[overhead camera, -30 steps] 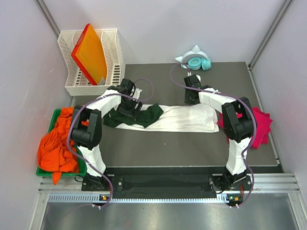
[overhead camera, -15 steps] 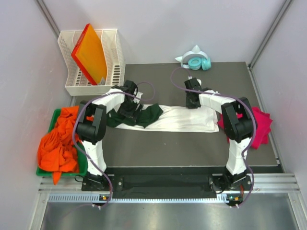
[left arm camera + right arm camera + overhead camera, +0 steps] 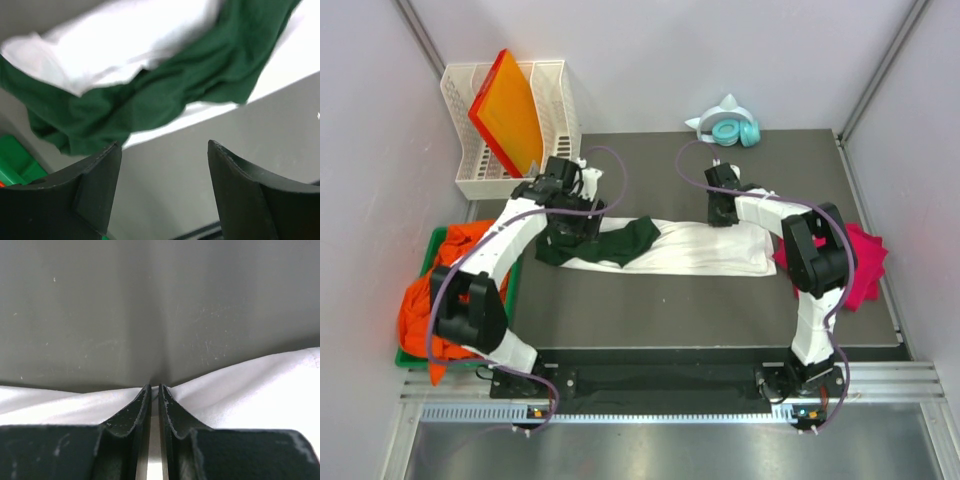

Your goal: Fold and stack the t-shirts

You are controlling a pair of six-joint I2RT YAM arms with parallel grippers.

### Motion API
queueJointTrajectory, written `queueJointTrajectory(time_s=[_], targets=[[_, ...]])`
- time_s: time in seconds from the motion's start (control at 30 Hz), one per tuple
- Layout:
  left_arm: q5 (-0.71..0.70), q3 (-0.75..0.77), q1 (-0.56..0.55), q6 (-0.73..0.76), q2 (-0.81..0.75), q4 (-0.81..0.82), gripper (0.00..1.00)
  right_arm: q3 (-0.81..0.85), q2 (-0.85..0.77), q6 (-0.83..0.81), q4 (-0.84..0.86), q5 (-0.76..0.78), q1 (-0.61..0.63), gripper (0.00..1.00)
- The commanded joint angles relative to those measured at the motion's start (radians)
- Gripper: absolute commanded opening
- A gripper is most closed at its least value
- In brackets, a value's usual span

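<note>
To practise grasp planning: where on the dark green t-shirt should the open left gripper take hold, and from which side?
Probably its crumpled left end, from above. There the dark green t-shirt bunches into raised folds on bare table, clear of the white t-shirt, so the left gripper can pinch a ridge without catching both.

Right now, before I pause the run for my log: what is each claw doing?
Left claw: open, holding nothing.
Right claw: closed on the white t-shirt.
</note>
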Motion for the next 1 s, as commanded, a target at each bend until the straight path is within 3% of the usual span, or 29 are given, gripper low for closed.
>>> queueJointTrajectory(time_s=[0.0,0.03,0.07,0.1,0.53,0.97], targets=[[-0.005,-0.133,0.0,0.033,-0.017,-0.058,0.59,-0.025,-0.03,0.004,-0.034,0.026,-0.012,0.11],[-0.019,-0.147,0.0,0.032,-0.011,-0.06,0.46,-0.023,-0.03,0.004,-0.034,0.025,-0.012,0.11],[-0.019,-0.158,0.0,0.03,-0.003,-0.055,0.27,-0.023,-0.03,0.007,-0.032,0.025,-0.01,0.11],[-0.017,-0.176,0.0,0.03,0.01,-0.05,0.0,-0.022,-0.028,0.007,-0.032,0.025,-0.011,0.1],[-0.112,-0.195,0.0,0.01,0.173,0.04,0.0,-0.048,0.013,0.025,-0.029,0.042,-0.012,0.08],[-0.152,-0.003,-0.002,0.003,0.412,0.019,0.0,-0.181,-0.107,0.097,-0.118,0.051,0.002,0.0]])
